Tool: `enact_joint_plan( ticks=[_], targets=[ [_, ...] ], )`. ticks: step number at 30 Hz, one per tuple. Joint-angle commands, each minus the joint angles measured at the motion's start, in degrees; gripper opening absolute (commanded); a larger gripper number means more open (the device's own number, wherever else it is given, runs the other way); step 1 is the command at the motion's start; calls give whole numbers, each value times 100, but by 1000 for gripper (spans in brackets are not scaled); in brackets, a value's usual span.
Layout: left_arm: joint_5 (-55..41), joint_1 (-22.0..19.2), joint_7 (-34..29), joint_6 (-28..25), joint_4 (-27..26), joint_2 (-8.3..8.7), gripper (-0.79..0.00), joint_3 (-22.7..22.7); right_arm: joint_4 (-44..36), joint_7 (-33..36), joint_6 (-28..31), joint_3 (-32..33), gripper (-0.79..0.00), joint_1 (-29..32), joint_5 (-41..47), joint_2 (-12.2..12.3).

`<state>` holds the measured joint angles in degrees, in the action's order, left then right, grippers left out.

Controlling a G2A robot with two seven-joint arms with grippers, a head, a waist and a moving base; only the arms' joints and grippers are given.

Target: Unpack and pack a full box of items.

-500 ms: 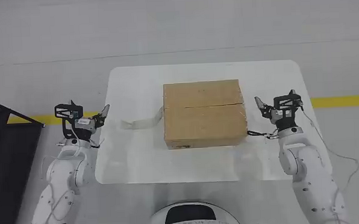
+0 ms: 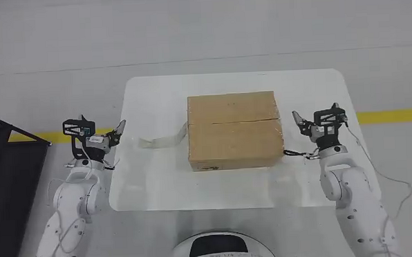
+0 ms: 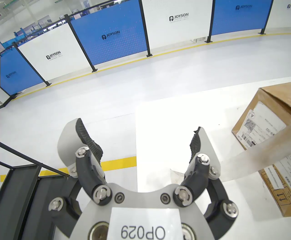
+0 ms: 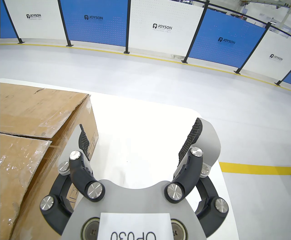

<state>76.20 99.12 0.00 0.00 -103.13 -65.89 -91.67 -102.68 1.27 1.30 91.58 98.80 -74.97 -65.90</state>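
- Left gripper (image 3: 138, 127): jaws spread wide, holding nothing, well off the box's (image 2: 234, 131) left side, beyond the loose tape strip (image 2: 161, 139) trailing from it.
- Right gripper (image 4: 139, 125): equally wide, empty, near the box's right wall (contact unclear).
- Box: flaps closed, on the white table (image 2: 160, 182).
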Motion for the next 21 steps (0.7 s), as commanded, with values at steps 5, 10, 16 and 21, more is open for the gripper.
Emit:
enact_joint_plan(
  ticks=[5, 10, 16, 21],
  targets=[
    [0, 0, 0, 0, 0, 0, 0, 0, -255, 190, 318, 80, 0, 152, 20, 11],
    [0, 0, 0, 0, 0, 0, 0, 0, -260, 378, 641, 67, 0, 198, -71, 23],
    [0, 0, 0, 0, 0, 0, 0, 0, -60, 556, 692, -9, 0, 23, -169, 17],
    [0, 0, 0, 0, 0, 0, 0, 0, 102, 673, 1534, -5, 0, -169, 66, 51]
  ],
)
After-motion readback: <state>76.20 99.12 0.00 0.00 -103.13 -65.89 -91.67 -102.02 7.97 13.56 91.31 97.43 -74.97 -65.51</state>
